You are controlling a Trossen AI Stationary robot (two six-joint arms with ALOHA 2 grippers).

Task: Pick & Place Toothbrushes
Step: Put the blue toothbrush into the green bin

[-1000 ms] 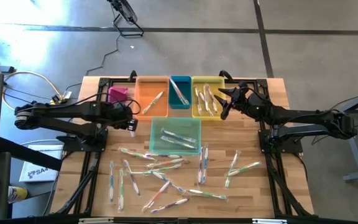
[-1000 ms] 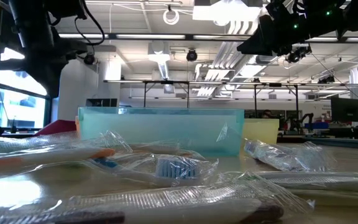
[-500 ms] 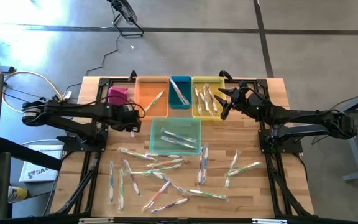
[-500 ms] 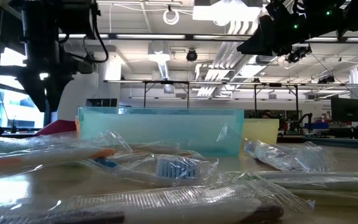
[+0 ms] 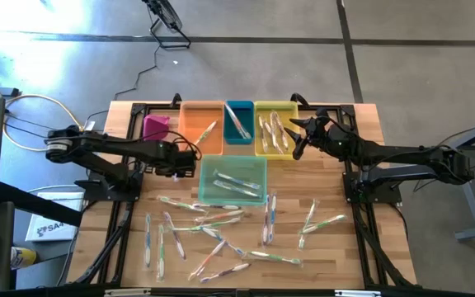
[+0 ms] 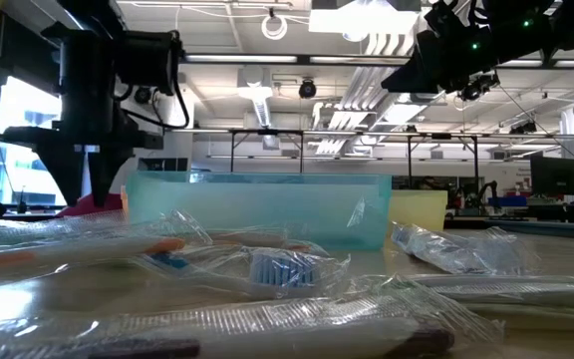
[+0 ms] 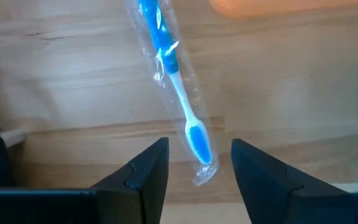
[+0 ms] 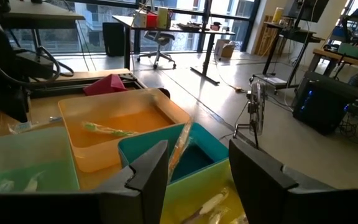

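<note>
**Left pincer open over a wrapped blue brush by the orange bin**

Left gripper: fingers spread apart, nothing between them. Directly below, on bare wood, lies a blue toothbrush in clear wrap, head pointing toward the gripper, not touching either finger. In the high view this gripper sits just left of the green bin, below the orange bin's near-left corner. Low view shows it hanging close above the table w/ tips pointing down.

Right gripper: fingers apart, empty, held in the air. High view puts it at the right edge of the yellow bin, arm reaching in from the right.

Bins, back row left to right: pink block, orange bin w/ one brush, teal bin w/ a brush leaning inside, yellow bin w/ several brushes. Green bin sits in front of these, couple of brushes inside.

Rest of the toothbrushes: scattered loose across the front half of the table, some crossing each other, all in clear wrappers. Low view has wrapped ones right up front.
</note>
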